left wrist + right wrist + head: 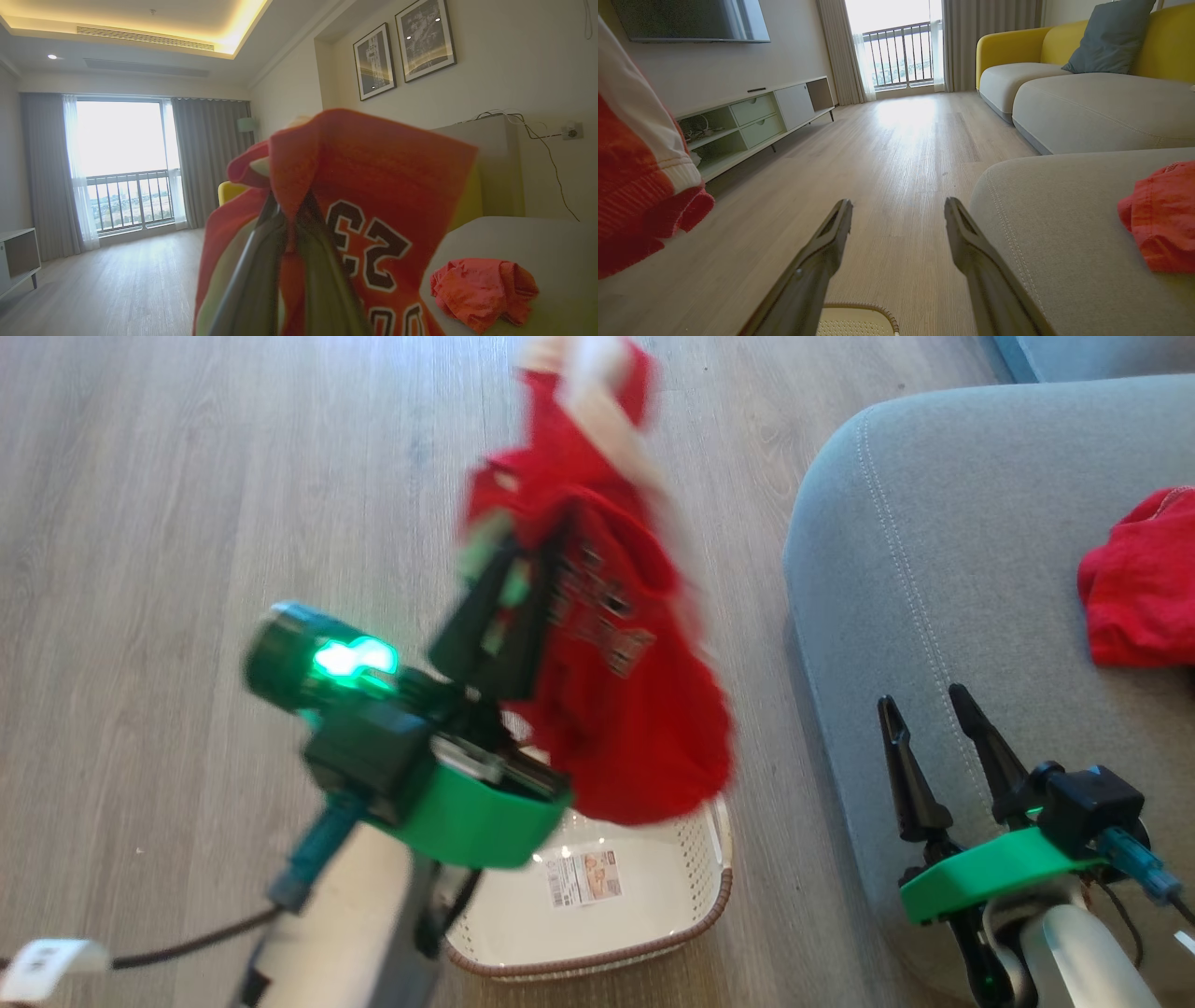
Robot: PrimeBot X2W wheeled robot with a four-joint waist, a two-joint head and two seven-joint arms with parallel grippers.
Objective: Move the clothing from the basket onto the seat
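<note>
— What is sitting closest?

— The basket (597, 963) is sitting on the wooden floor (187, 523), just off the rounded corner of the seat (934, 569). Its paper label (583, 877) is showing on the bottom.

— What are the claws doing?

— The right claw (921, 698) is hovering beside the basket at the seat's near edge. Its two fingers are standing wide apart and gripping nothing. The left claw (532, 546) is pinching shut on the lettered shirt (635, 709). The shirt is hanging in the air over the basket's far rim, with white bands trailing off its upper end.

— And where is the other garment lying?

— Farther off, the plain red garment (1144, 588) is lying crumpled on top of the seat. It is resting well in from the rounded corner and well apart from both claws.
</note>
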